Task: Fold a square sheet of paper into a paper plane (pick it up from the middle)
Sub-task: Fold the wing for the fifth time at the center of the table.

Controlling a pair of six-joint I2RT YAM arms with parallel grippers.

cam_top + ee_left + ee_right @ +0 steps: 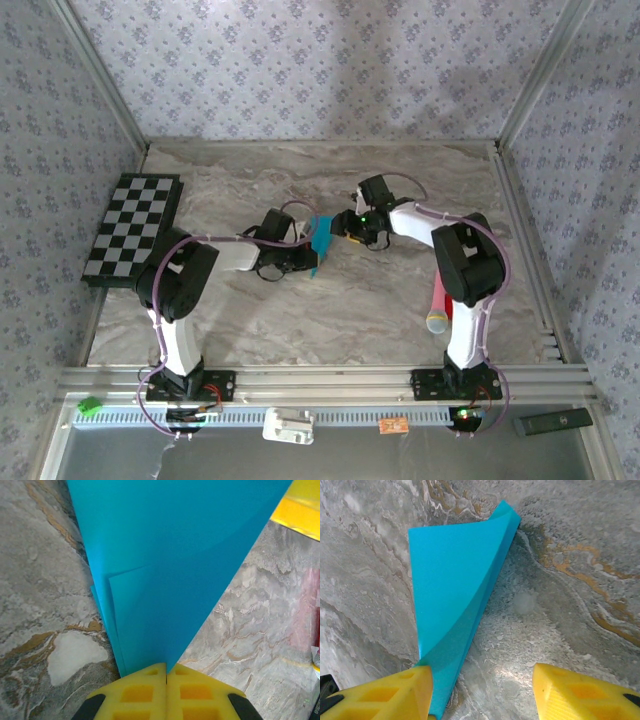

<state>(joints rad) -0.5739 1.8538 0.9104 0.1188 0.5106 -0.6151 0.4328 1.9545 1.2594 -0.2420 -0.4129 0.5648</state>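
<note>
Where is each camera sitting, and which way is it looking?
Top external: high above and behind, looking down at the marble table; the left arm and right arm show, bases nearest.
Left wrist: on the left arm, looking along its shut left end effector at the folded teal paper it pinches.
Right wrist: on the right arm, looking down past its open right end effector at the table.
Shared: both wrist views show that paper.

Teal paper (170,570) top cut by frame, tip hidden in left gripper (166,669); stick (437,318) partly behind right arm (466,262).
</note>
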